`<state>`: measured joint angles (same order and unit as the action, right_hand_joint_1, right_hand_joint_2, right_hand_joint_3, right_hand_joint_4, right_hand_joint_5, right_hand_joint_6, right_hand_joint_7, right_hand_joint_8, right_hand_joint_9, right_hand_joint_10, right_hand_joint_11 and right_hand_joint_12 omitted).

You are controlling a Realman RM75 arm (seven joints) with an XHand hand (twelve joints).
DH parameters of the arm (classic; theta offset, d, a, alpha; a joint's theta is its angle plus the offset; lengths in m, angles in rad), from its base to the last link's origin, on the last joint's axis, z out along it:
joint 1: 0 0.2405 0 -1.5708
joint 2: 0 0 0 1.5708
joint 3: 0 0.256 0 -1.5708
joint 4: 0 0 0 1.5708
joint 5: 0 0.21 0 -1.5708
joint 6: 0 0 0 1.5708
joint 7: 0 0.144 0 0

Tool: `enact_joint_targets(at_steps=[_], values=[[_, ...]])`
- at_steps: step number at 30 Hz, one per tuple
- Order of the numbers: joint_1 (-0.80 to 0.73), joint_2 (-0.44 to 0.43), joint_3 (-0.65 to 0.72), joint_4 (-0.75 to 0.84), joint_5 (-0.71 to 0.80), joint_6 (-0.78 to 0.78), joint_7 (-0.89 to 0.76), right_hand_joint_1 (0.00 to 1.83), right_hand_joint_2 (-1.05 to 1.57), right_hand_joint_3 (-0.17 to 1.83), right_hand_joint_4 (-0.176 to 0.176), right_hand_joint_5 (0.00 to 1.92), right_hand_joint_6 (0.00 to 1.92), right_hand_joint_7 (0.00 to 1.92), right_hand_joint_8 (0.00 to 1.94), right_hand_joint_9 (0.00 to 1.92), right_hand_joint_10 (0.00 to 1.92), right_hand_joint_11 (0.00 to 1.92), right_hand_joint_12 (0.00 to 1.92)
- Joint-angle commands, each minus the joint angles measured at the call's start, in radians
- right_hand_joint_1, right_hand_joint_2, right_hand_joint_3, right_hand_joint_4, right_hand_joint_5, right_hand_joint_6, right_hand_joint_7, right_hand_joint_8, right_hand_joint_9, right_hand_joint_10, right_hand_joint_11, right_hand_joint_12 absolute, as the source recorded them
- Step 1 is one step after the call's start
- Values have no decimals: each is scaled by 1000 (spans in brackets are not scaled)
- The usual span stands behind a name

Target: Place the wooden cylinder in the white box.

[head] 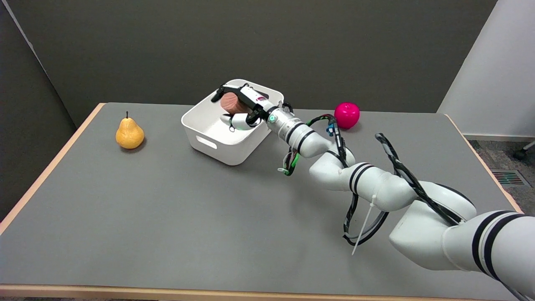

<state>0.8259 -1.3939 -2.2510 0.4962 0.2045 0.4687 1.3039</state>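
The wooden cylinder point(230, 103), reddish-brown with a round end facing the camera, is held in my right hand point(243, 108) over the inside of the white box point(209, 140). Black-and-white fingers wrap over its top and the thumb sits under it. The box stands at the table's far middle, its handle slot facing front left. My arm reaches in from the lower right and crosses the box's right rim. The cylinder does not touch the box floor.
A yellow pear point(129, 133) stands on the grey table point(167, 217) to the left of the box. A pink apple point(347, 115) lies at the far right, behind my forearm. Dark walls close off the back.
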Motion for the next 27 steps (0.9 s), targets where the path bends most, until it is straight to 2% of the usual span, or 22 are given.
enact_joint_targets(at_steps=[1,2,4,5,7,8,9,13,15,17,19,21,27], values=[[-4,11,5,10,-31,65,-6,873,826,955,69,299,437,82,1770,12,1921,-1,1921],[-4,11,5,11,-31,65,-6,826,747,939,71,268,353,125,1635,28,1921,-1,1921],[-4,11,5,12,-31,65,-6,705,712,938,72,209,339,267,1290,96,1867,-1,1921],[-4,11,6,12,-30,65,-6,651,703,942,72,177,342,324,1062,163,1707,-1,1898],[-4,13,6,12,-28,65,-6,563,683,961,73,124,337,360,649,285,1233,10,1780],[-4,13,6,12,-26,65,-6,492,663,995,76,107,305,308,488,274,904,40,1605],[-4,13,6,12,-25,65,-6,448,650,1006,78,94,284,267,384,252,707,56,1464],[-4,13,8,12,-23,66,-6,345,589,1000,82,71,165,104,235,80,543,46,1008],[-4,13,12,12,-23,69,-6,322,565,989,82,62,145,76,184,49,501,25,951],[-4,13,18,12,-23,78,-6,294,561,977,82,10,206,8,186,8,413,-1,889],[-4,16,28,14,-23,98,-6,381,576,998,80,15,147,-1,85,0,267,-1,770],[-9,23,50,28,-23,130,-8,374,573,991,81,12,145,-1,64,-1,236,-1,744],[-73,137,207,239,6,225,-49,335,561,965,83,1,149,-1,17,-1,166,-1,685]])
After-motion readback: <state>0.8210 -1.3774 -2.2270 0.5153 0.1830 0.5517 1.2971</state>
